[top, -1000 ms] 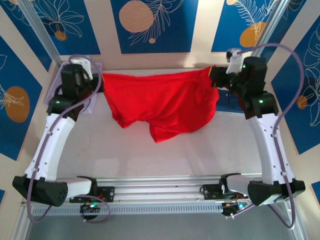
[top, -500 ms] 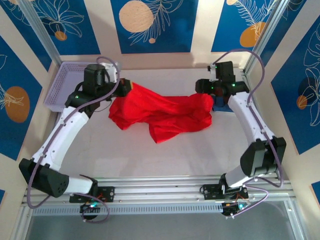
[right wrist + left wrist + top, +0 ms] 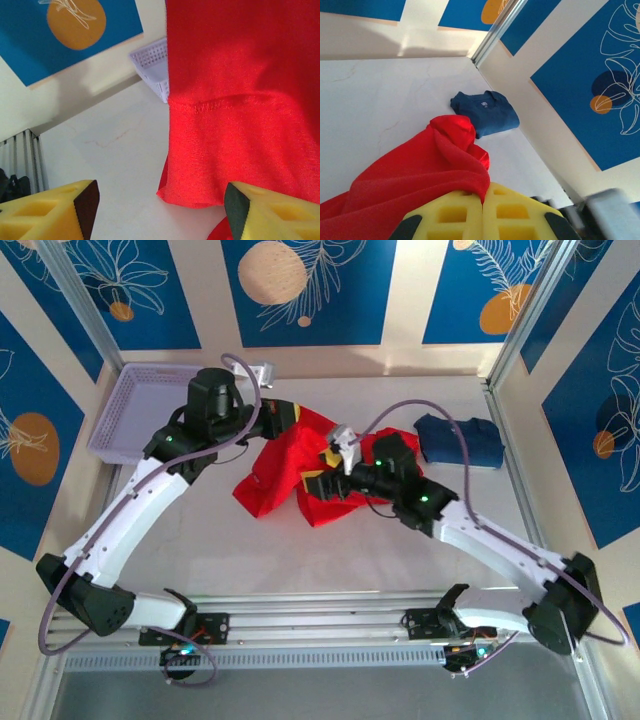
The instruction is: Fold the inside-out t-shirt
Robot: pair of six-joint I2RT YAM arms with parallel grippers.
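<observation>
No legible txt, brand or nr anywhere; just a small pale mark sat on the navy garment, beyond the fingertips of the left gripper, too tiny to read.

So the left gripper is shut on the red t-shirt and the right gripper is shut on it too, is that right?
Not quite. The left gripper is shut on the red t-shirt, but the right gripper is open, not shut on it: the right wrist view shows its yellow fingers standing wide apart, with nothing pinched between them.
</observation>
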